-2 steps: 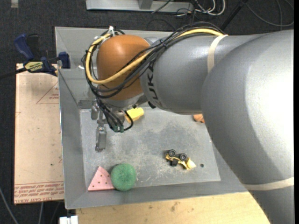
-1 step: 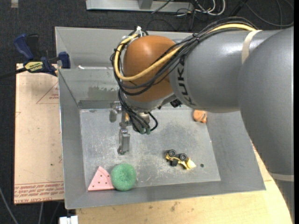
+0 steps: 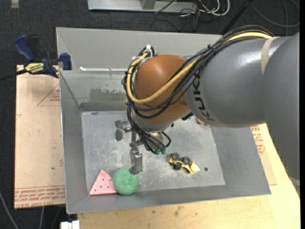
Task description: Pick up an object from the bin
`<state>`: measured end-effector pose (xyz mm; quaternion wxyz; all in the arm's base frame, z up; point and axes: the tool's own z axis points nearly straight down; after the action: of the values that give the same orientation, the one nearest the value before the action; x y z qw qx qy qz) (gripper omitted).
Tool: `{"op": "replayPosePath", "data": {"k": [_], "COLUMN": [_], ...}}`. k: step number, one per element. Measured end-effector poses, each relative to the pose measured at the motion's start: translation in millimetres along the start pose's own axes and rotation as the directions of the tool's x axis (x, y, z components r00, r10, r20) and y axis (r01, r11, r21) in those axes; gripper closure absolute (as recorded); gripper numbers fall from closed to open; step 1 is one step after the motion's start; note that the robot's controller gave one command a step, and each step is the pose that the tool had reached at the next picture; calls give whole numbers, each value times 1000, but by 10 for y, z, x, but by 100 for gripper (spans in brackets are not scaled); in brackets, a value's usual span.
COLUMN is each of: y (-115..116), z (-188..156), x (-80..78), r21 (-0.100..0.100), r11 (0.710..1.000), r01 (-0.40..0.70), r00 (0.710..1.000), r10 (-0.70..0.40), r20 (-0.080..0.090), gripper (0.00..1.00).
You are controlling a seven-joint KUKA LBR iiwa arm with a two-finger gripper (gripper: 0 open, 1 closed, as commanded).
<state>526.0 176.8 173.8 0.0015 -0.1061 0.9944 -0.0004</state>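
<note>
The claw is hovering at lower centre, just above a round green ball; its opening cannot be told.

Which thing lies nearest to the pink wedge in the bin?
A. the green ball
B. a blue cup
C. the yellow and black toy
A: the green ball lies right beside the pink wedge at the front left of the bin, while the toy lies well apart, further right.
</note>
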Motion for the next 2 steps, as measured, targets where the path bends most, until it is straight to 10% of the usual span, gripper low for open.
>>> {"op": "replayPosePath", "data": {"k": [2], "y": [29], "z": [821], "x": [278], "r21": [-3], "r11": [962], "r01": [273], "r00": [962], "r10": [-273], "r20": [-3], "gripper": [0]}}
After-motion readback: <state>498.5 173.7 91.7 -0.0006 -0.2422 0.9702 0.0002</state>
